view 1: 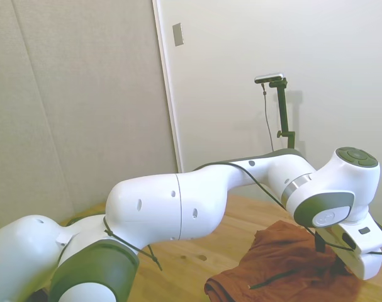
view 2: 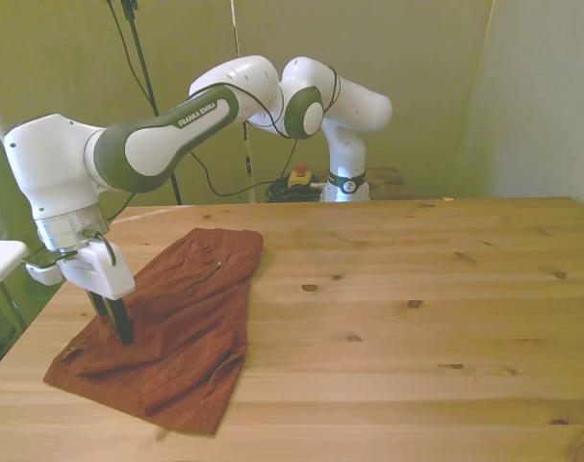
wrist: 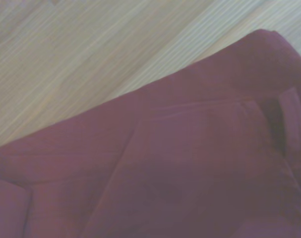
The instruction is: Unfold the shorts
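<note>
Front view, read from the left. The tool point(view 2: 118, 327) stands at the left end of the scene, pointing straight down onto the shorts point(view 2: 176, 318). Its dark fingers point(view 2: 122, 322) press close together into the cloth near the garment's left edge, apparently pinching a fold of the top layer; whether fabric actually lies between them cannot be told. The vertical approach suits a flat, limp thing: a pinch from above takes only the upper layer and leaves the lower one on the desk point(view 2: 417, 308).

Further right, the shorts lie near the desk's left corner, doubled over, with wrinkled layers stacked at the near edge and a dark zipper line point(view 2: 207, 276) showing toward the far end. The judgement is that the task is at its start: the grasp sits on the folded-over part, so the next move calls for a lift and a sweep away from the fold. The risk is catching both layers and dragging the whole garment.

The right side of the desk carries nothing of the task.

The wrist view shows overlapped rust-red layers point(wrist: 190, 163) with a seam, beside bare wood point(wrist: 66, 59).
</note>
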Robot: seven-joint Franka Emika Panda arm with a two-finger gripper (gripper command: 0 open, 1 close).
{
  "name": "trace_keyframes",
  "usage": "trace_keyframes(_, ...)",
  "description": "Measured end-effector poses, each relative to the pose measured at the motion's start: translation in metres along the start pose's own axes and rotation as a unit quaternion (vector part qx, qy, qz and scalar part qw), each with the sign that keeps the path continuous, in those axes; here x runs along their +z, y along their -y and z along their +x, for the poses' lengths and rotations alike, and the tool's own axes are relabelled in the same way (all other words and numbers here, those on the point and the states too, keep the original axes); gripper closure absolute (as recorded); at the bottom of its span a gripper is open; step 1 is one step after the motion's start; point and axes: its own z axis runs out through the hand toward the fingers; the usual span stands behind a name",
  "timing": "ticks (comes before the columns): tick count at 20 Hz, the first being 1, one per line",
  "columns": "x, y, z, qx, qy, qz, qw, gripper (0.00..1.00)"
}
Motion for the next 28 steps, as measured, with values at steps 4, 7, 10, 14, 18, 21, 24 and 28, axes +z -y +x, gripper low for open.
trace_keyframes(4, -0.001, -0.001, 0.001, -0.013, 0.000, 0.001, 0.9999, 1.00)
trace_keyframes(7, -0.003, 0.000, 0.001, -0.028, -0.002, 0.003, 0.9996, 1.00)
trace_keyframes(10, -0.008, 0.003, -0.001, -0.054, -0.002, 0.007, 0.9985, 1.00)
trace_keyframes(14, -0.018, 0.008, -0.005, -0.083, -0.007, 0.012, 0.9965, 1.00)
trace_keyframes(18, -0.055, 0.030, -0.026, -0.124, -0.025, 0.028, 0.9916, 1.00)
trace_keyframes(21, -0.091, 0.057, -0.064, -0.167, -0.048, 0.032, 0.9843, 1.00)
trace_keyframes(24, -0.111, 0.091, -0.127, -0.219, -0.073, 0.018, 0.9729, 1.00)
trace_keyframes(28, -0.101, 0.131, -0.233, -0.299, -0.105, -0.019, 0.9481, 1.00)
